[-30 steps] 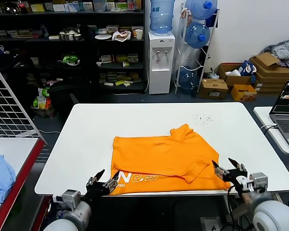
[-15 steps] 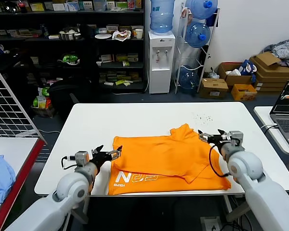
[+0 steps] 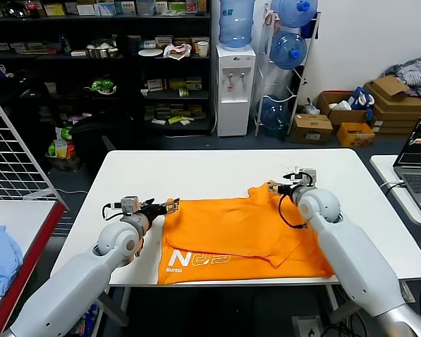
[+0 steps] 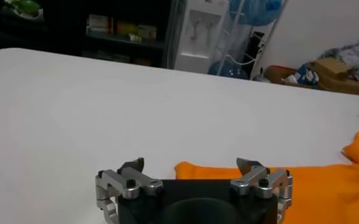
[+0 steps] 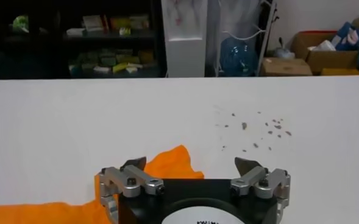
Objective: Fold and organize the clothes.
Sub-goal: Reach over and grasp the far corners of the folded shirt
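Orange T-shirt [image 3: 242, 235] lies partly folded on the white tabletop [image 3: 196, 175]. My left hand [image 3: 163, 207], fingers wide, has moved up to its far-left corner; my right hand [image 3: 282, 187], also wide, to its far sleeve.

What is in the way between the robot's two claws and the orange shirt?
Nothing visible. The open left gripper sits at the far left corner of the orange T-shirt, and the open right gripper at its far right corner, with only bare white table around.
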You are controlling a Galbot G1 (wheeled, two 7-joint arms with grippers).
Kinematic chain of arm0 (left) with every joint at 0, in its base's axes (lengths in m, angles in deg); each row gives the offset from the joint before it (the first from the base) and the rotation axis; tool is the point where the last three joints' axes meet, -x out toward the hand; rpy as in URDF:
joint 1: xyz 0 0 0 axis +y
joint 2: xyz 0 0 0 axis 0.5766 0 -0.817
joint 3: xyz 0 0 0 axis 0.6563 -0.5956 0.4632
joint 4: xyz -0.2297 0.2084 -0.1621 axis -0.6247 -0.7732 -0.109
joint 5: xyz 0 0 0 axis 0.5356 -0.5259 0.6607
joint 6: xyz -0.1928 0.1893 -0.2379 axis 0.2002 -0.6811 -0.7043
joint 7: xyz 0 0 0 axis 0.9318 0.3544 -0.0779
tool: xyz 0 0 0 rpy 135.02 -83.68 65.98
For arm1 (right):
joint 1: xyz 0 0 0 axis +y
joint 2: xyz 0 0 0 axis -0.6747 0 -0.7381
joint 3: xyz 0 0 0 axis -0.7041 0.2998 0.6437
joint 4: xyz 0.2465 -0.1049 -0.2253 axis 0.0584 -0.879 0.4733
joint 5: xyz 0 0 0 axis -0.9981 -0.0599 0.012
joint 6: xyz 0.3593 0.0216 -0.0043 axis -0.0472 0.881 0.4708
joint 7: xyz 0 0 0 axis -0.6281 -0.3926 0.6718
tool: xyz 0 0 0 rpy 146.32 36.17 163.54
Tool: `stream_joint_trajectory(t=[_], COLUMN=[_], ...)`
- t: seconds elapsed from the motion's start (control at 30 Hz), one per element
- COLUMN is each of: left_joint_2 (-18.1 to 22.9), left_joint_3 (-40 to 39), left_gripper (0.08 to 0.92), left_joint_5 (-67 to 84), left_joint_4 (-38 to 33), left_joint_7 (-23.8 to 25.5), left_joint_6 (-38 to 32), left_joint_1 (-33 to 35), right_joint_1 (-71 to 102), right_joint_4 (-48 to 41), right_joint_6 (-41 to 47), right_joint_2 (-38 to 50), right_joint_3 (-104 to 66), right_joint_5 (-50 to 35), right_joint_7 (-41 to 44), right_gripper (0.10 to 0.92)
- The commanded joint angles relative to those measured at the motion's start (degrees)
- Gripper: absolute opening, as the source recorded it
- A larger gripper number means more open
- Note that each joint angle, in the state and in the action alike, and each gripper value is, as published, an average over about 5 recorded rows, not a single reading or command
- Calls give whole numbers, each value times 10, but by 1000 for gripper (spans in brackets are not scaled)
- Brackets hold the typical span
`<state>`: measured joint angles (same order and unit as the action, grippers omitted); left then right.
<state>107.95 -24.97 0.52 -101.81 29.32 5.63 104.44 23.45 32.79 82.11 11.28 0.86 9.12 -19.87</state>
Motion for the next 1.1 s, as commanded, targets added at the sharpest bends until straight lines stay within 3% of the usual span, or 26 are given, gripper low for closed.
stream_joint_trajectory(t=[0.03,0.27,0.43,1.1], left_joint_2=[19,25,26,26], left_joint_3=[-26,-36,-42,-42], left_gripper=[921,913,802,230], left_joint_5=[-1,-15,-31,-44], left_joint_4=[43,47,49,47], left_joint_7=[5,3,3,-1], left_joint_6=[7,6,6,-7], left_joint_1=[-37,-40,-35,-26], right_joint_1=[-41,-36,-31,-2], right_joint_4=[-51,-52,-53,-17], right_joint_6=[14,15,17,9], right_joint_2=[-21,-19,-19,0], right_joint_3=[27,25,24,11], right_joint_5=[3,4,1,-8], right_joint_7=[5,13,21,37], right_gripper=[921,921,909,355])
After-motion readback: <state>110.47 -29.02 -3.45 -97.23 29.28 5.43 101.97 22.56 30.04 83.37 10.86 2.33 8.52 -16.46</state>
